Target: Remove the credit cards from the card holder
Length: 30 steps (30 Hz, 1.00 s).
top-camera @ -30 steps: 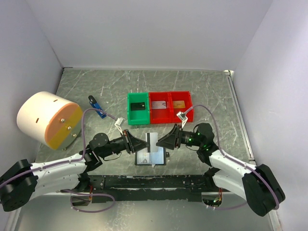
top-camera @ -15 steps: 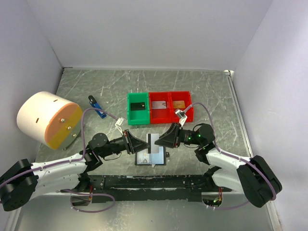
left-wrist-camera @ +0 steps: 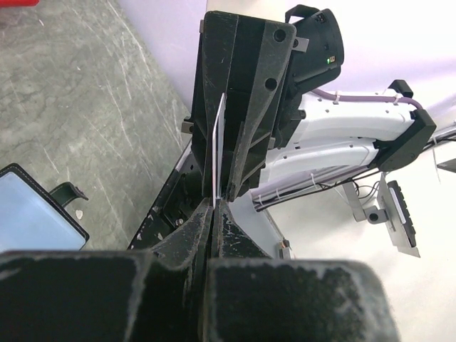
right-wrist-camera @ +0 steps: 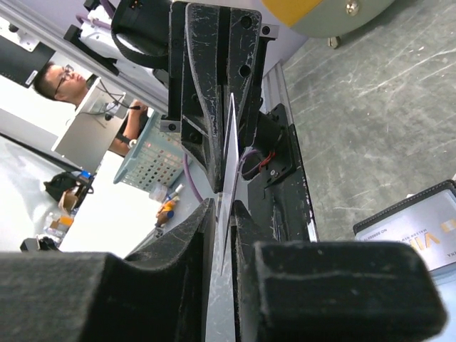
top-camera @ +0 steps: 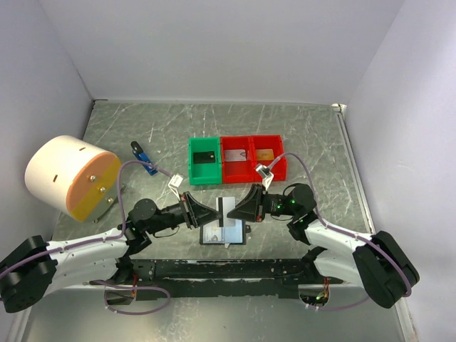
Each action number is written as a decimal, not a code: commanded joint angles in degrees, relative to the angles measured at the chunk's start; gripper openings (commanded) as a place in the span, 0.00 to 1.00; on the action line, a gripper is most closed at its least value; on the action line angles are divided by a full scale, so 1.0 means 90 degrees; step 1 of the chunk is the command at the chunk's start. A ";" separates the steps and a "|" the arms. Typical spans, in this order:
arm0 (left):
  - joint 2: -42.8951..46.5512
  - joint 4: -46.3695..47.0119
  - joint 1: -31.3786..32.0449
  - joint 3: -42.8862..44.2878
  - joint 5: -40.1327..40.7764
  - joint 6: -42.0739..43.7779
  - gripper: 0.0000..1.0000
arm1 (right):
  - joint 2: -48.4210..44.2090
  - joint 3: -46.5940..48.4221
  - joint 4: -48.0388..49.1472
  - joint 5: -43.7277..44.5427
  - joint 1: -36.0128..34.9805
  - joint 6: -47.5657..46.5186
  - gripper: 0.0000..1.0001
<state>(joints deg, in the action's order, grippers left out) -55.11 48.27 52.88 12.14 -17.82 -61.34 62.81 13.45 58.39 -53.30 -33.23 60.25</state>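
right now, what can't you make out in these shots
card face: edge-on in both wrist views, partly covered from above
card holder sleeves: partly under the card from above, cut off by wrist-view edges
right claw grip: contact with card unclear

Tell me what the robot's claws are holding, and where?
One silvery credit card, held roughly flat: the left gripper pinches its left edge, the right gripper is closing on its right edge.

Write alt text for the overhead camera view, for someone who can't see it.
Above an open black card holder, the left gripper pinches a pale card held roughly flat while the right gripper straddles its other end. Behind stand a green bin and two red bins.
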 commanded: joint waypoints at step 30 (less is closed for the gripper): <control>0.0484 -0.8435 -0.0866 0.3090 0.2997 0.2586 1.00 | -0.1541 0.2309 -0.7169 0.5885 -0.0051 -0.4779 0.00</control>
<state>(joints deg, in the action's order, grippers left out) -48.86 -16.97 49.67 35.88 7.27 -43.62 45.69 29.54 -1.48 -8.19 -33.39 27.42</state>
